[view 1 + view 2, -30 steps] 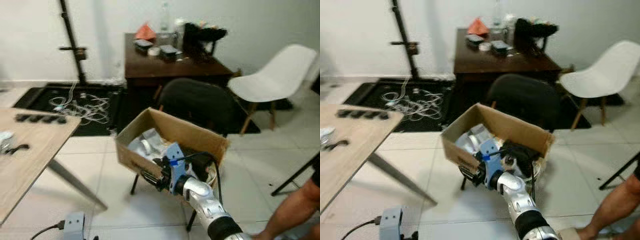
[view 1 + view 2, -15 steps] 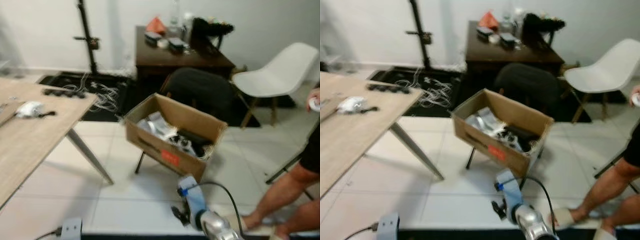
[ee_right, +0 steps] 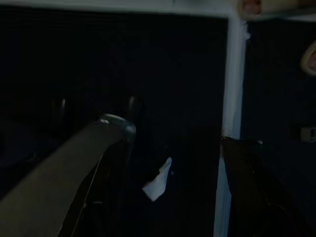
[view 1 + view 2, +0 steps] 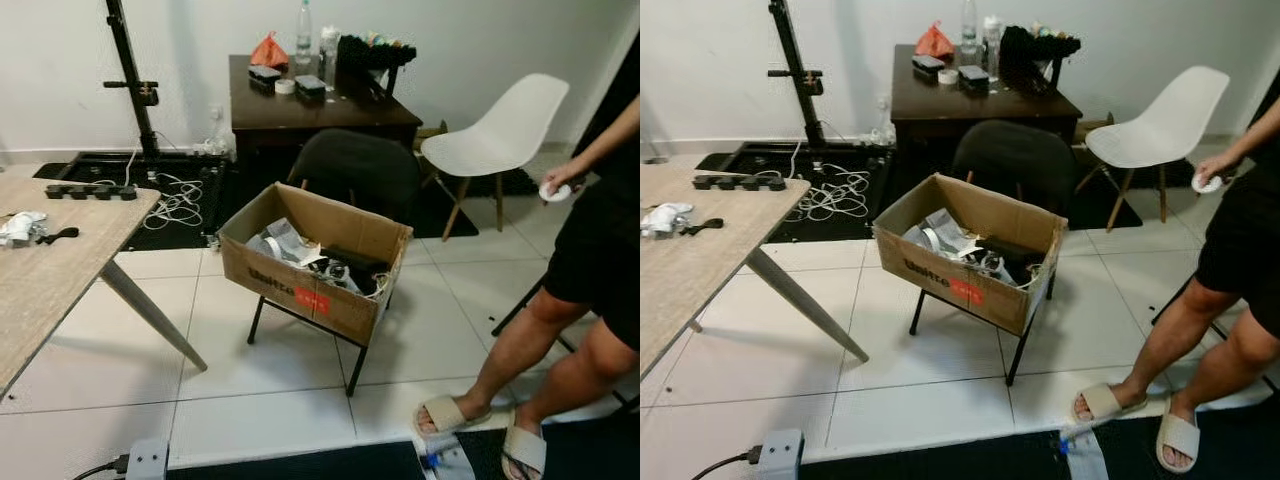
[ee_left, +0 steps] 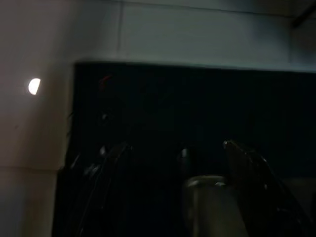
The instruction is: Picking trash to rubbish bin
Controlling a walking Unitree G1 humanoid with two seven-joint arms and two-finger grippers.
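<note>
Now right pincer (image 3: 173,173) withdrawn from box (image 4: 312,262).

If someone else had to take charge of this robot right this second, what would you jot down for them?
Left gripper: hanging low over a dark mat, fingers apart, holding nothing.
Right gripper: also low over the dark mat, fingers apart, empty; a small white scrap lies on the mat below it.
Bin: the cardboard box on a black stand ahead, already holding wrappers and other trash.
A person in sandals stands to the right; keep clear.
Left to do: possibly the white scrap, and the crumpled white item on the wooden table.
</note>
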